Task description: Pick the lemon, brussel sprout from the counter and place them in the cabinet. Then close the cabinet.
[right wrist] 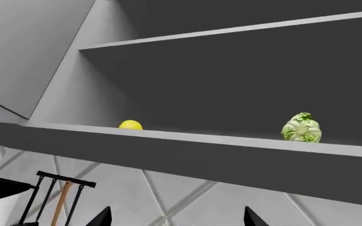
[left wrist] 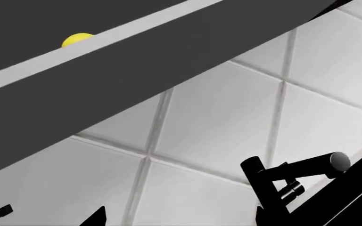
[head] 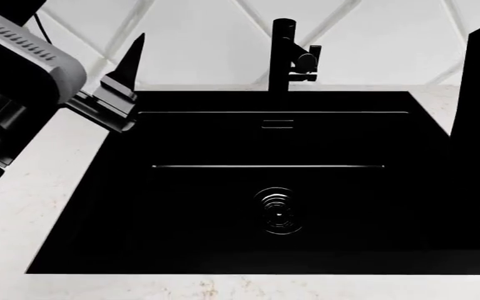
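No text, label, brand, number or sign can be read in any of the three views; every surface shown is plain and unmarked.

I see a black sink [head: 223, 206] with a round drain [head: 277, 211] at centre. A black faucet [head: 289, 53] stands at its rear edge. White tiled wall [left wrist: 231, 122] behind. Utensil rack [right wrist: 55, 197] on wall.
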You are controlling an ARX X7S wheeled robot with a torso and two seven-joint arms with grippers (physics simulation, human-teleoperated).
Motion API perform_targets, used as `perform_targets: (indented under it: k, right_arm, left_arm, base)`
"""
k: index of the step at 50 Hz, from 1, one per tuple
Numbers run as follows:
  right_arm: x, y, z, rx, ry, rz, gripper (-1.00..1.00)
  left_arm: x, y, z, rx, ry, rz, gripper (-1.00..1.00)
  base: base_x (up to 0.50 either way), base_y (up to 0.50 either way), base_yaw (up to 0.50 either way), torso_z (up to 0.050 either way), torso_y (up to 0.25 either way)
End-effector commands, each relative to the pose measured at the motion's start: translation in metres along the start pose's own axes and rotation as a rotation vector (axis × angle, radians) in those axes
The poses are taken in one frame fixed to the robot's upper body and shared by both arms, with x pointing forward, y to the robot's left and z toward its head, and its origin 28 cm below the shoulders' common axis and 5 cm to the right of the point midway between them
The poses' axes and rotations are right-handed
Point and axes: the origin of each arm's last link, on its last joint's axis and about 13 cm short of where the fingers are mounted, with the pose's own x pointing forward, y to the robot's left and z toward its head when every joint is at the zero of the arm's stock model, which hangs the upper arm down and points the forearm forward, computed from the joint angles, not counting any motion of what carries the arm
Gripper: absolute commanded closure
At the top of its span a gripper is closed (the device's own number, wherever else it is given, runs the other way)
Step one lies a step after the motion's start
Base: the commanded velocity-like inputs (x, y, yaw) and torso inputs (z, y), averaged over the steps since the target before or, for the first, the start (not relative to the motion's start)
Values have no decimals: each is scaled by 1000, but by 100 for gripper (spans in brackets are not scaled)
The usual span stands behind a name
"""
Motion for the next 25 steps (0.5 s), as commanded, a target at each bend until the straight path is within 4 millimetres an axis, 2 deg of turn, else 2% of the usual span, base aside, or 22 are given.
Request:
perform_targets:
  k: [1, 14, 25]
  right_arm:
    - [6, -2, 2, -8, 26, -6, -100]
    - [39, -12, 5, -14, 219, 7, -100]
    - [52, -14, 5, -6, 228, 45, -100]
  left_arm:
    - [1, -1, 0, -3, 0, -8, -100]
    - [1, -2, 0, -1, -1, -9, -100]
    - [2, -2, 0, -1, -1, -11, -100]
  base:
    - [0, 0, 0, 0, 0]
    - [0, 0, 0, 0, 0]
    - [-10, 38, 0, 0, 0]
